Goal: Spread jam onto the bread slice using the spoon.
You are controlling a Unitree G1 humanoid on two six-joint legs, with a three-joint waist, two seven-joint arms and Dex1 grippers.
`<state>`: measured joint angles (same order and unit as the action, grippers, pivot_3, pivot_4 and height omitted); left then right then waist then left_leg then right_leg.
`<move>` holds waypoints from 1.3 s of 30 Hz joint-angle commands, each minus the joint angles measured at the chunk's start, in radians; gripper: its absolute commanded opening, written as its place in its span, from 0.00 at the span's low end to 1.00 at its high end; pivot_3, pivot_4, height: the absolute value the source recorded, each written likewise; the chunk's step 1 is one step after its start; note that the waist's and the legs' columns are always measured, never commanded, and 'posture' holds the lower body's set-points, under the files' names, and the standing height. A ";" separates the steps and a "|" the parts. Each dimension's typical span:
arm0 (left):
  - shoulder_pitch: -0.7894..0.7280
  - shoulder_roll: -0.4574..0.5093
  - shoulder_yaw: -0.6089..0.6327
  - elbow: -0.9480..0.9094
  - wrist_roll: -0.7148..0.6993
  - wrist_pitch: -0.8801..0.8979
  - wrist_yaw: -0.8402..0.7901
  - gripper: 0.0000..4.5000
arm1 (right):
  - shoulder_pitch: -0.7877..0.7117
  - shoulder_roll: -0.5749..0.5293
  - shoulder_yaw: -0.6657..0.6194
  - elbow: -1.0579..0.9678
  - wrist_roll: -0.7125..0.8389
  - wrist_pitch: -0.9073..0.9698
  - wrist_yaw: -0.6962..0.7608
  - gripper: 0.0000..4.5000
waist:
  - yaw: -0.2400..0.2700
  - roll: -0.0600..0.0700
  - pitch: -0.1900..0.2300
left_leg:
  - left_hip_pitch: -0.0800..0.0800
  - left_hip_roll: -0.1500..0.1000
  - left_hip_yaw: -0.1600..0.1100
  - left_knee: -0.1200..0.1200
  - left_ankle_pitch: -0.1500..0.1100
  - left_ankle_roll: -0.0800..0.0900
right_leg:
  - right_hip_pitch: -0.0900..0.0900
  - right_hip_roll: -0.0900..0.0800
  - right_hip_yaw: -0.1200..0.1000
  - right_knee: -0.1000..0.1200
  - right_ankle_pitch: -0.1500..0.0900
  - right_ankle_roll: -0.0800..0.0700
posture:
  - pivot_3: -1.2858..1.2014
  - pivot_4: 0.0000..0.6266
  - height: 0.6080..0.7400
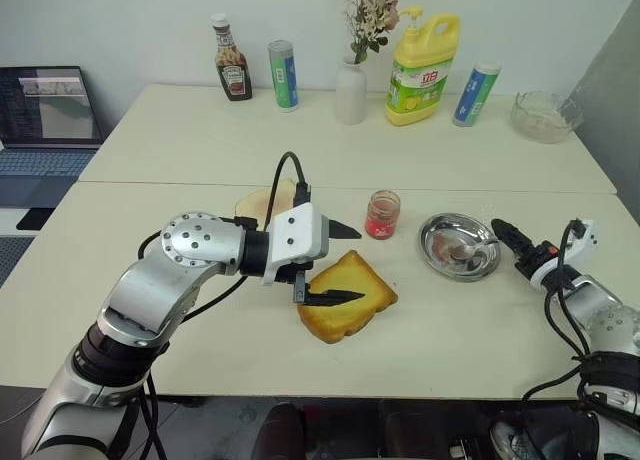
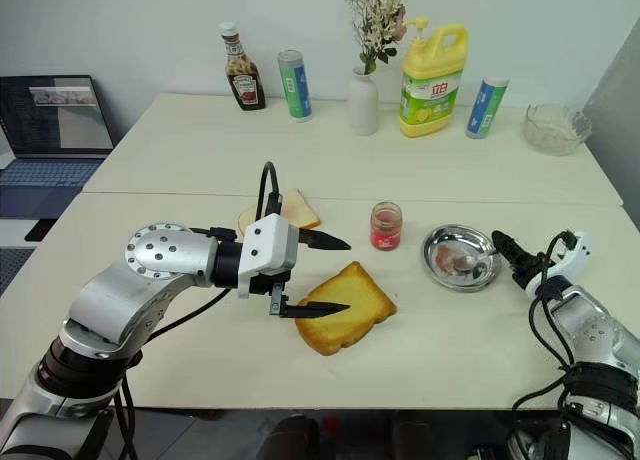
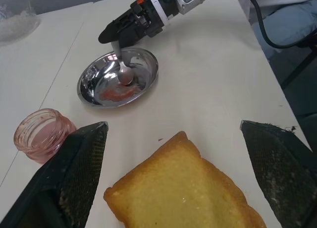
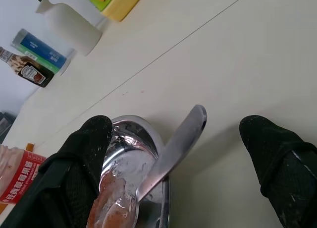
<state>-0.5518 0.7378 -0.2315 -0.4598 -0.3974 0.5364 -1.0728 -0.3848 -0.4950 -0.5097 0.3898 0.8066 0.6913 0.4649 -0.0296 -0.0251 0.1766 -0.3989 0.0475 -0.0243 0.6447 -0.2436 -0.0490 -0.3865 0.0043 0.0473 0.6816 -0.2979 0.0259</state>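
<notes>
Silver, slim and stiff, small metal spoon [image 1: 466,249] propped in round steel dish [image 1: 440,261] on pale table [image 1: 200,150], light but slippery, best pinched at raised handle beside wide-open right gripper [image 1: 503,232]; left gripper [image 1: 340,264], jaws apart, over golden toasted bread slice [image 1: 362,298].

On the table: 2 bread slices, the thick bread slice [image 1: 347,297] and a paler slice [image 1: 262,202]; 1 jam [image 1: 382,215] jar, 1 spoon [image 1: 470,248], 1 steel dish [image 1: 441,258], 2 tubes [image 1: 283,75], 1 ketchup bottle [image 1: 232,71].
</notes>
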 commanded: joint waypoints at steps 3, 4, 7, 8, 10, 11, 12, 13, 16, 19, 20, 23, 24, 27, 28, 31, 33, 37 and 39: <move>-0.025 -0.012 0.006 -0.006 -0.001 -0.006 -0.002 1.00 | -0.043 -0.003 -0.007 0.033 -0.010 -0.019 0.040 0.85 | 0.000 0.000 0.000 | 0.000 0.000 0.000 0.000 0.000 0.000 | 0.000 0.000 0.000 0.000 0.000 0.000 | 0.52 0.24 1.00; -0.025 -0.014 0.005 -0.008 -0.002 -0.003 0.001 1.00 | -0.047 -0.002 -0.009 0.039 -0.011 -0.021 0.045 0.79 | 0.000 0.000 0.000 | 0.000 0.000 0.000 0.000 0.000 0.000 | 0.000 0.000 0.000 0.000 0.000 0.000 | 0.52 0.24 1.00; -0.029 -0.020 0.001 -0.012 0.002 0.000 0.001 1.00 | -0.053 -0.004 -0.013 0.052 -0.012 -0.031 0.059 0.54 | 0.000 0.000 0.000 | 0.000 0.000 0.000 0.000 0.000 0.000 | 0.000 0.000 0.000 0.000 0.000 0.000 | 0.52 0.24 1.00; -0.030 -0.022 0.000 -0.011 0.003 0.001 0.000 1.00 | -0.054 -0.004 -0.015 0.053 -0.011 -0.032 0.062 0.45 | 0.000 0.000 0.000 | 0.000 0.000 0.000 0.000 0.000 0.000 | 0.000 0.000 0.000 0.000 0.000 0.000 | 0.52 0.24 1.00; -0.037 -0.025 0.000 0.001 0.005 -0.002 -0.004 1.00 | -0.057 -0.004 -0.021 0.056 -0.005 -0.030 0.066 0.29 | 0.000 0.000 0.000 | 0.000 0.000 0.000 0.000 0.000 0.000 | 0.000 0.000 0.000 0.000 0.000 0.000 | 0.52 0.24 1.00; -0.041 -0.028 0.000 0.010 0.006 -0.005 -0.007 1.00 | -0.059 -0.003 -0.025 0.057 0.000 -0.029 0.067 0.22 | 0.000 0.000 0.000 | 0.000 0.000 0.000 0.000 0.000 0.000 | 0.000 0.000 0.000 0.000 0.000 0.000 | 0.52 0.24 1.00; -0.045 -0.030 0.001 0.017 0.006 -0.007 -0.009 1.00 | -0.059 -0.004 -0.027 0.056 0.003 -0.028 0.069 0.11 | 0.000 0.000 0.000 | 0.000 0.000 0.000 0.000 0.000 0.000 | 0.000 0.000 0.000 0.000 0.000 0.000 | 0.52 0.24 1.00; -0.048 -0.031 0.001 0.022 0.007 -0.009 -0.011 1.00 | -0.059 -0.004 -0.031 0.053 0.007 -0.025 0.070 0.04 | 0.000 0.000 0.000 | 0.000 0.000 0.000 0.000 0.000 0.000 | 0.000 0.000 0.000 0.000 0.000 0.000 | 0.52 0.24 1.00; -0.051 -0.036 0.003 0.034 0.008 -0.009 -0.009 1.00 | -0.055 -0.007 -0.043 0.044 0.018 -0.017 0.071 0.00 | 0.001 0.000 0.000 | 0.001 0.000 0.000 0.000 0.000 0.000 | 0.001 0.000 0.000 0.000 0.000 0.000 | 0.52 0.24 1.00; -0.038 -0.042 0.011 0.040 0.002 -0.001 0.003 1.00 | -0.048 -0.005 -0.059 0.020 0.034 -0.008 0.066 0.00 | 0.002 0.001 0.000 | 0.000 0.000 0.000 0.000 0.000 0.000 | 0.001 0.000 0.000 0.000 0.000 0.000 | 0.52 0.24 1.00; -0.030 -0.043 0.016 0.039 -0.001 0.006 0.010 1.00 | -0.045 -0.003 -0.066 0.009 0.042 -0.005 0.061 0.00 | 0.002 0.001 0.000 | 0.000 0.000 0.000 0.000 0.000 0.000 | 0.001 0.000 0.000 0.000 0.000 0.000 | 0.52 0.24 1.00; -0.012 -0.046 0.033 0.040 -0.004 0.018 0.036 1.00 | -0.034 0.002 -0.082 -0.031 0.062 0.002 0.045 0.00 | 0.001 0.001 0.000 | 0.000 0.000 0.000 0.000 0.000 0.000 | 0.001 0.000 0.000 0.000 0.000 0.000 | 0.52 0.24 1.00; -0.005 -0.046 0.044 0.042 -0.006 0.025 0.050 1.00 | -0.026 0.005 -0.089 -0.061 0.073 0.009 0.035 0.00 | 0.001 0.001 0.000 | 0.000 0.000 0.000 0.000 0.000 0.000 | 0.001 0.000 0.000 0.000 0.000 0.000 | 0.52 0.24 1.00; 0.030 -0.046 0.103 0.052 -0.011 0.059 0.119 1.00 | 0.018 0.017 -0.105 -0.231 0.133 0.051 -0.003 0.00 | 0.001 0.002 0.000 | 0.000 0.000 0.000 0.000 0.000 0.000 | 0.000 0.000 0.000 0.000 0.000 0.000 | 0.52 0.24 1.00; 0.045 -0.046 0.125 0.058 -0.010 0.075 0.147 1.00 | 0.036 0.018 -0.099 -0.314 0.152 0.067 -0.019 0.00 | 0.001 0.002 0.000 | 0.000 0.000 -0.001 0.000 0.000 0.000 | 0.000 0.000 0.000 0.000 0.000 0.000 | 0.52 0.24 1.00; 0.078 -0.052 0.167 0.063 -0.008 0.109 0.209 1.00 | 0.074 0.017 -0.072 -0.508 0.183 0.097 -0.062 0.00 | -0.002 0.006 0.002 | -0.001 0.000 -0.001 0.000 0.000 0.000 | -0.001 0.000 0.000 0.001 0.000 0.000 | 0.52 0.24 1.00; 0.092 -0.058 0.185 0.064 -0.004 0.127 0.248 1.00 | 0.076 0.004 -0.051 -0.603 0.189 0.112 -0.088 0.00 | -0.002 0.006 0.002 | -0.001 0.000 -0.001 0.000 0.000 0.000 | -0.001 0.000 0.000 0.001 0.000 0.000 | 0.52 0.24 1.00; 0.127 -0.063 0.206 0.063 -0.013 0.146 0.283 1.00 | -0.011 -0.031 0.045 -0.749 0.182 0.128 -0.122 0.00 | -0.003 0.006 0.003 | -0.001 0.000 -0.001 0.000 0.000 0.000 | -0.001 0.000 0.000 0.001 0.000 0.001 | 0.52 0.24 1.00; 0.139 -0.069 0.211 0.064 -0.024 0.153 0.289 1.00 | -0.087 -0.033 0.116 -0.761 0.141 0.111 -0.122 0.00 | -0.006 0.007 0.003 | -0.001 0.000 0.000 0.000 0.000 0.000 | -0.002 0.000 0.000 0.001 0.000 0.001 | 0.52 0.24 1.00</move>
<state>-0.4141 0.6719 -0.0541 -0.3784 -0.4047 0.6910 -0.7941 -0.4343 -0.5132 -0.4232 -0.3204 0.9579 0.8200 0.3440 -0.0353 -0.0181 0.1798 -0.3996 0.0480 -0.0247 0.6445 -0.2436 -0.0490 -0.3885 0.0046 0.0474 0.6824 -0.2978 0.0264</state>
